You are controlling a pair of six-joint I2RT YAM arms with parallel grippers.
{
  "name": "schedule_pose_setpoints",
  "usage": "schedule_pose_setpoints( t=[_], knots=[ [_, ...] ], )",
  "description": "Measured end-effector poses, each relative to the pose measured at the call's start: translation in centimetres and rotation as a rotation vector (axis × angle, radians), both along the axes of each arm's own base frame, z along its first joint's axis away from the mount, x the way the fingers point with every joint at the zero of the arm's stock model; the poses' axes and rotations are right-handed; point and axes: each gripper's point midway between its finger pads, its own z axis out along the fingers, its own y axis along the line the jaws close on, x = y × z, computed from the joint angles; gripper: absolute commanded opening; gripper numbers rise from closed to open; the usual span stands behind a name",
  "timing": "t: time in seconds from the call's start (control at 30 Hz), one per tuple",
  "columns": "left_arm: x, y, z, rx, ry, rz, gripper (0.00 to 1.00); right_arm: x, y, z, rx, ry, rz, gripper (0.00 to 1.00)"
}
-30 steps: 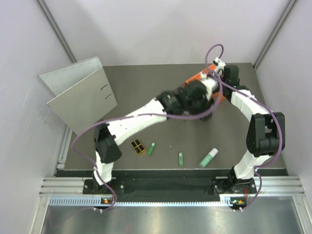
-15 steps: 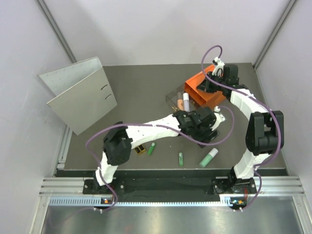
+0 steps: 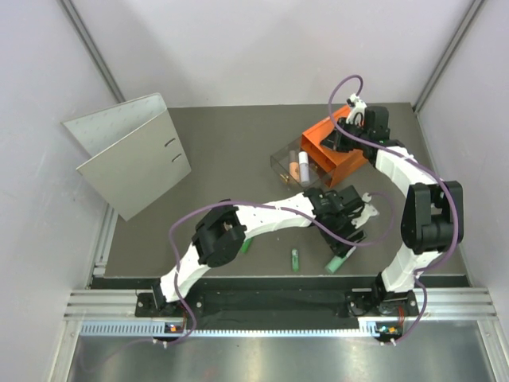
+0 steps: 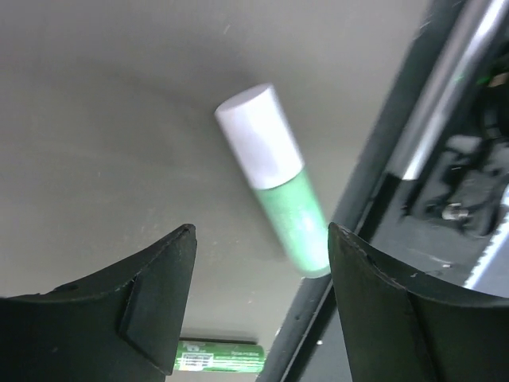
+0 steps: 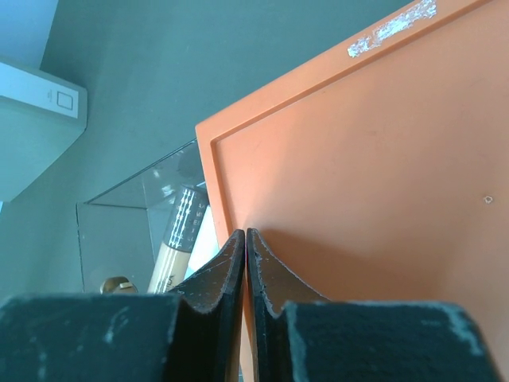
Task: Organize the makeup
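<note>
A mint green tube [image 4: 278, 195] with a white cap lies at the table's near edge, also in the top view [image 3: 338, 261]. My left gripper [image 4: 262, 232] hangs open just above it, one finger on each side, touching nothing; from above it [image 3: 347, 237] covers the tube's cap end. A slim green stick [image 3: 295, 259] lies left of the tube, and a second [image 3: 248, 245] peeks from under the left arm. An orange tube [image 3: 294, 169] and a white one [image 3: 304, 169] lie in the clear drawer [image 3: 280, 159]. My right gripper [image 5: 246, 239] is shut, tips against the orange box [image 5: 366, 143]. The palette is hidden.
The orange drawer box [image 3: 334, 151] stands at the back right with its clear drawer pulled out to the left. A large grey ring binder [image 3: 127, 155] stands open at the back left. A dark rail [image 4: 413, 143] runs along the table's near edge, close to the mint tube.
My left arm swung from the drawer toward the near right and came down over the mint tube, its jaws widening. The right arm stayed at the orange box.
</note>
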Motion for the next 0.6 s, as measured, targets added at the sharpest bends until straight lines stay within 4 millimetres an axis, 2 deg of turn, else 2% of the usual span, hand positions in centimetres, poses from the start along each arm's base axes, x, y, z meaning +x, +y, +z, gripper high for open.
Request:
schedule_pose_setpoints(
  t=[0.17, 0.23, 0.3, 0.5, 0.53, 0.6],
  knots=[
    [-0.4, -1.9, 1.8, -0.066, 0.017, -0.025, 0.70, 0.0, 0.1, 0.0, 0.006, -0.011, 0.005, 0.06],
    [-0.8, -2.5, 1.8, -0.077, 0.031, -0.039, 0.69, 0.0, 0.1, -0.2, 0.007, -0.012, 0.005, 0.06],
    [-1.2, -2.9, 1.1, -0.072, 0.045, -0.049, 0.68, 0.0, 0.1, -0.2, 0.009, -0.016, 0.007, 0.06],
    [-2.4, -2.4, -3.0, 0.023, 0.071, -0.048, 0.65, 0.0, 0.2, -0.1, 0.013, -0.027, 0.012, 0.06],
    [-2.5, -2.5, -3.2, 0.027, 0.070, -0.043, 0.63, 0.0, 0.2, -0.1, 0.013, -0.029, 0.012, 0.06],
    [-2.2, -2.6, -3.2, 0.027, 0.049, -0.031, 0.50, 0.0, 0.2, -0.2, 0.014, -0.030, 0.013, 0.06]
  ],
)
